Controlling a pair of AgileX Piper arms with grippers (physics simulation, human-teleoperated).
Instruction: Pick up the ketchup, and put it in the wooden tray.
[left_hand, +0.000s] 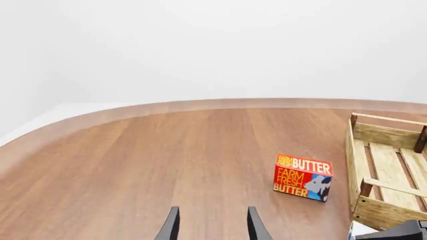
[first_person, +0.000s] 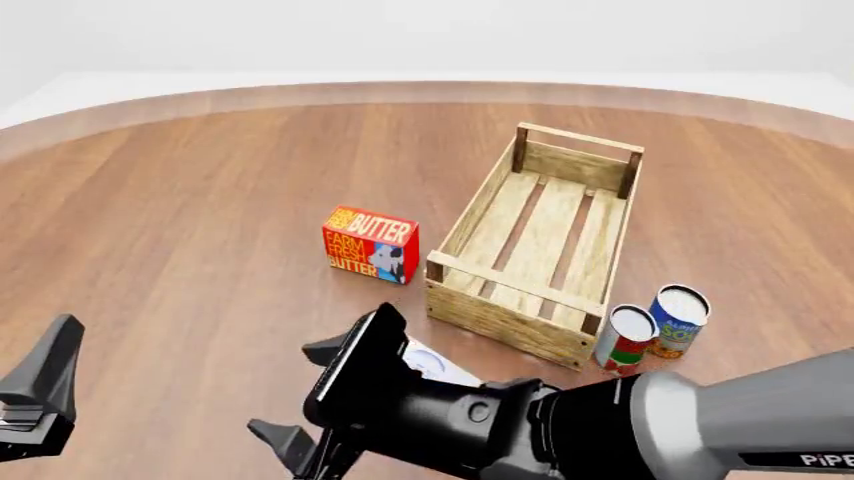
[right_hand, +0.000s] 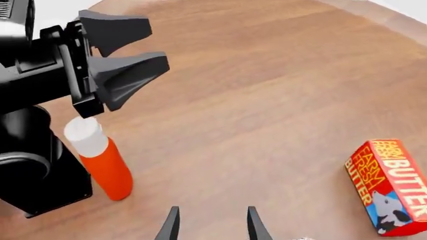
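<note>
The ketchup (right_hand: 100, 162), a red-orange bottle with a white cap, stands upright in the right wrist view, next to a dark link of the left arm and below the left gripper (right_hand: 133, 50), which is open and empty. The bottle is out of the front view. My right gripper (right_hand: 212, 227) is open and empty, some way from the bottle; in the front view it (first_person: 296, 395) reaches across the near left. The left gripper (first_person: 40, 400) sits at the left edge, and its own view shows its open fingers (left_hand: 172, 225). The wooden tray (first_person: 514, 322) lies empty at centre right, also in the left wrist view (left_hand: 390, 212).
A red butter box (first_person: 371, 245) stands left of the tray, seen too in both wrist views (left_hand: 303, 177) (right_hand: 393, 187). A red-and-green can (first_person: 625, 338) and a blue can (first_person: 678, 320) stand by the tray's near right corner. A white object (first_person: 434, 365) is partly hidden behind my right arm.
</note>
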